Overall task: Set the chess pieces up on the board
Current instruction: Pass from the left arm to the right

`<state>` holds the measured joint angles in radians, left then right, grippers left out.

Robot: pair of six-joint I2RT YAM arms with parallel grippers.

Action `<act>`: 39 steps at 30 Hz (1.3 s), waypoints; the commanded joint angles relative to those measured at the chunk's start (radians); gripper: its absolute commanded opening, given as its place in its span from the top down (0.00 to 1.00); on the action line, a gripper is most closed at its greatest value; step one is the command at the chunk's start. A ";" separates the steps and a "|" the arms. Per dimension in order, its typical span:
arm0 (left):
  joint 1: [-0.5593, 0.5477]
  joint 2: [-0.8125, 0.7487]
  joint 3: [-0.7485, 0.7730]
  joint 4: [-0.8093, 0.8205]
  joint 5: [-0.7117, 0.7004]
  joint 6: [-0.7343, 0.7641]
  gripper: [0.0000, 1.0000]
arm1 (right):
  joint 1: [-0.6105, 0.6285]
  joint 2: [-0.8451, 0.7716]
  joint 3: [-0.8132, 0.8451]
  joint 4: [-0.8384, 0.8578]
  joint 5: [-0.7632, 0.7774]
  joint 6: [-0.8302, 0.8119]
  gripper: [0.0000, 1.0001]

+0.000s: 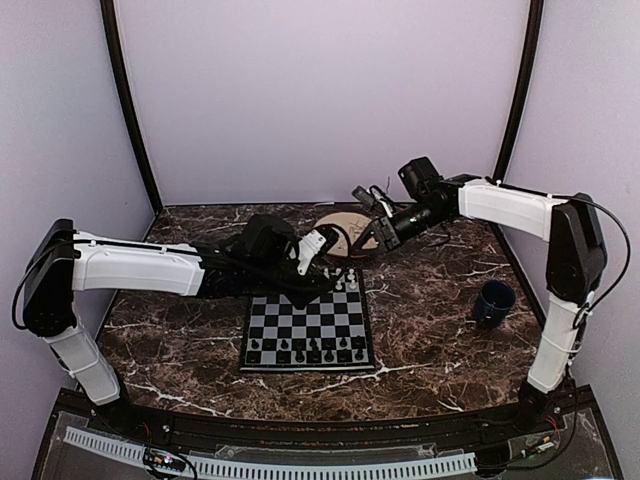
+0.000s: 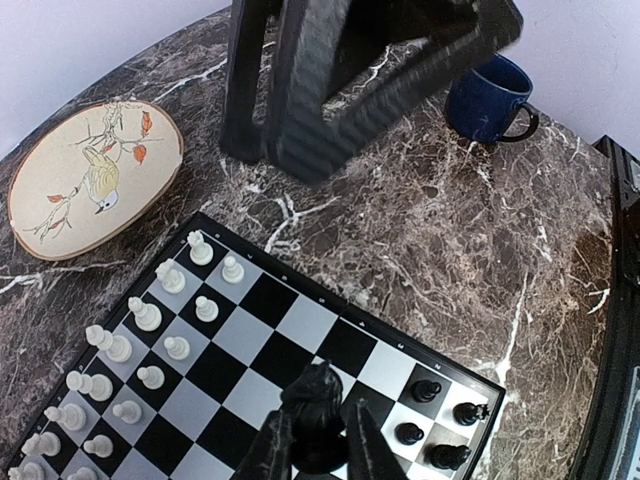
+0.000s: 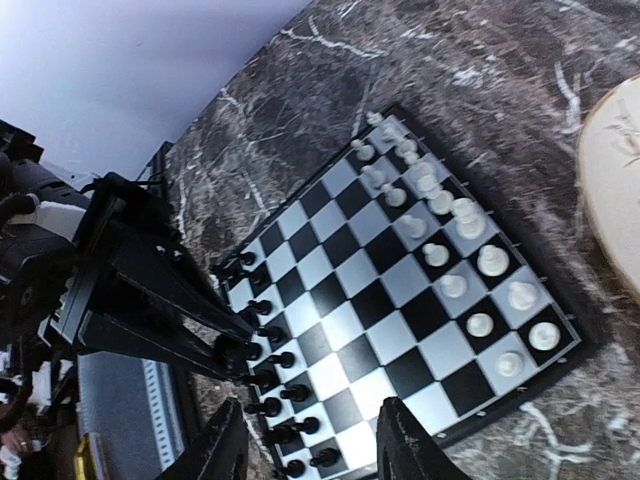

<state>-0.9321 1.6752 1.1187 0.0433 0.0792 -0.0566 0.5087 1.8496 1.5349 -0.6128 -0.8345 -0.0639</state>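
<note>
The left claw (image 2: 318, 445) is gripping a black chess piece (image 2: 315, 395) just above the chessboard (image 2: 305, 322) lying on the marble desk (image 2: 420, 230), near the black side. The right claw (image 3: 312, 415) is hanging open, empty.

Tabletop (image 1: 440, 330): dark brown marble pattern with white veins. 3 plain pale lilac walls (image 1: 320, 100) box it in at the back and both sides. 2 black poles (image 1: 128, 110) run up the rear corners. White slotted strip (image 1: 300, 465) along the near edge. Light is soft and even.
</note>
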 commanded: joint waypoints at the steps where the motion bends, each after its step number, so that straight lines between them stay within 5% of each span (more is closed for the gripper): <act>1: 0.003 -0.037 -0.017 0.078 0.032 -0.011 0.87 | 0.058 0.022 0.010 0.009 -0.159 0.086 0.55; 18: 0.001 -0.047 -0.016 0.078 0.021 -0.001 0.87 | 0.112 0.089 -0.037 0.065 -0.223 0.167 0.61; 27: 0.001 -0.036 -0.012 0.074 0.018 0.003 0.86 | 0.117 0.096 -0.046 0.086 -0.243 0.175 0.85; 33: -0.001 -0.031 0.000 0.040 0.004 0.010 0.65 | 0.117 0.104 -0.017 0.084 -0.222 0.157 0.97; 39: 0.000 -0.119 -0.040 -0.069 -0.041 0.019 0.57 | 0.117 0.109 0.081 -0.046 -0.072 -0.011 0.99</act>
<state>-0.9321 1.6650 1.1114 0.0547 0.0769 -0.0494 0.6186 1.9518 1.5414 -0.5911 -1.0050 0.0494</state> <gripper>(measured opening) 0.420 0.055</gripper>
